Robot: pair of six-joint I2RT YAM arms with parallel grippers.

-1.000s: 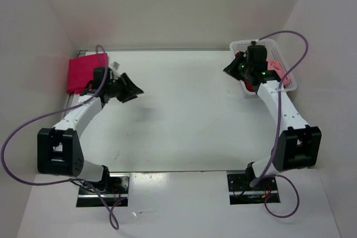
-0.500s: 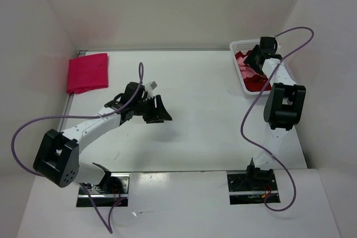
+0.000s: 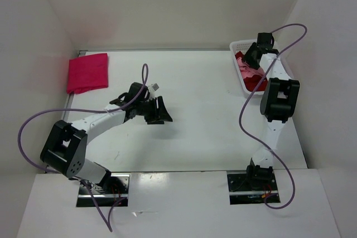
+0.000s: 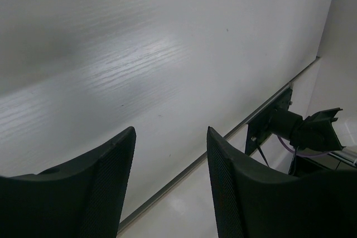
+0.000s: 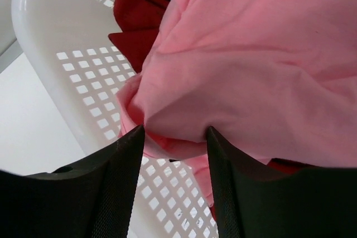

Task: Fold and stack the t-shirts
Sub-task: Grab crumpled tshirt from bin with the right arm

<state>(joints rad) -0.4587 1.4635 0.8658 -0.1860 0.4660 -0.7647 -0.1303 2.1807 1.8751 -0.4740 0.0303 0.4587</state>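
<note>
T-shirts first: magenta t-shirt (image 3: 87, 72) lies folded at far-left corner of the surface (image 3: 195, 110). The light pink t-shirt (image 5: 251, 65) and dark red t-shirt (image 5: 139, 26) sit bunched together in the basket (image 5: 72, 82) at far right. So prob. one done, two to go.

The right gripper (image 5: 174, 135) is down over the basket, jaws apart, w/ a bulge of light pink cloth between the tips. The left gripper (image 4: 170, 137) hangs over the middle of the surface, jaws apart, nothing in them.

What could go wrong, IMO:
- Pink lies on top of the red w/ red poking out beside it, so a deep pinch could take both layers and haul two shirts out at once.
- A shallow pinch gets only a thin fold; soft cloth could slip out mid-lift and drop back, or drape over the rim.
- The basket looks light. If cloth drags on the wall, the whole thing may slide or tip.
- The wall is full of holes, so a fingertip going too low could catch there.

Hard to tell:
- How much red is under the pink, and how they're tangled: hidden.
- In the top view the arm covers much of the basket, and the right gripper itself is barely readable there.
- How neat the magenta fold is: too small to judge.
</note>
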